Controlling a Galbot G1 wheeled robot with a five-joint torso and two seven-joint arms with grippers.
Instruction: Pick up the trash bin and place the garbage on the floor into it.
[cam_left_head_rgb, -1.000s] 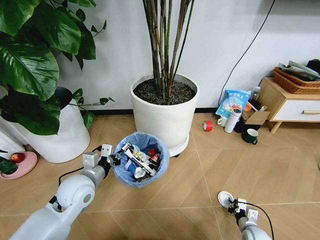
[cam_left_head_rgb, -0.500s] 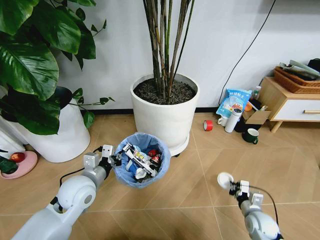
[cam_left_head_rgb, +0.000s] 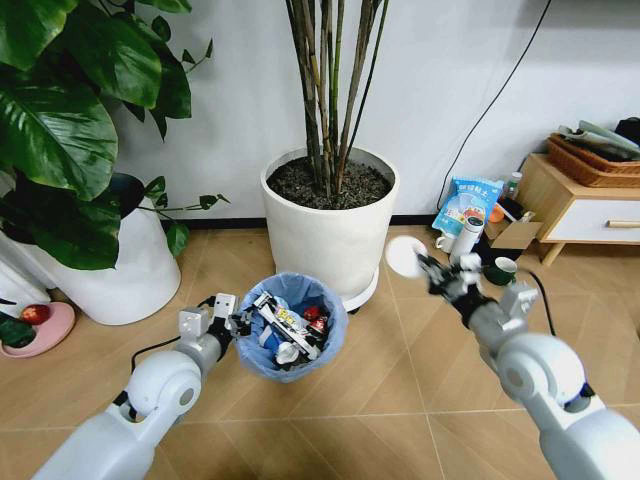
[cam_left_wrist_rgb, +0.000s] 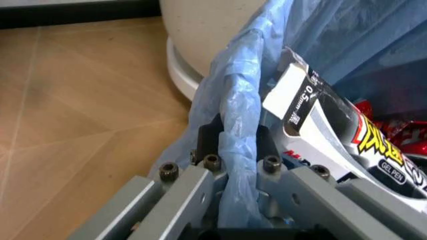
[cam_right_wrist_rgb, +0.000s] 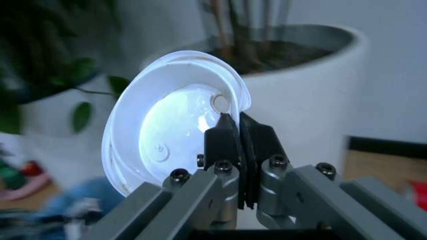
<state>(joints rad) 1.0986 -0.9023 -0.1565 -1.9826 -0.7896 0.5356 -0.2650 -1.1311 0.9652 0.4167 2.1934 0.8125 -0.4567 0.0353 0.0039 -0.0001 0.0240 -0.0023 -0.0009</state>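
The trash bin (cam_left_head_rgb: 293, 322), round and lined with a crinkled light-blue bag, hangs just above the floor (cam_left_head_rgb: 380, 400) in front of the big white pot. My left gripper (cam_left_head_rgb: 236, 322) is shut on the bin's near-left rim; in the left wrist view its pads pinch the blue bag (cam_left_wrist_rgb: 237, 145) at the edge. Wrappers and a pen box (cam_left_wrist_rgb: 333, 135) lie inside the bin. My right gripper (cam_left_head_rgb: 428, 267) is raised to the right of the bin, shut on a white round lid (cam_left_head_rgb: 405, 255) of garbage. The lid (cam_right_wrist_rgb: 175, 145) stands on edge between the right fingers (cam_right_wrist_rgb: 227, 145).
A large white plant pot (cam_left_head_rgb: 330, 215) stands right behind the bin. Another white pot (cam_left_head_rgb: 120, 270) with broad leaves is at the left. At the right are a red tape roll (cam_left_head_rgb: 415, 251), a green mug (cam_left_head_rgb: 502, 271), a white bottle (cam_left_head_rgb: 466, 240) and a wooden cabinet (cam_left_head_rgb: 585, 205).
My right gripper has lifted the white lid from the floor at the lower right, up and leftward toward the bin. The bin has shifted slightly right and lower with the left arm.
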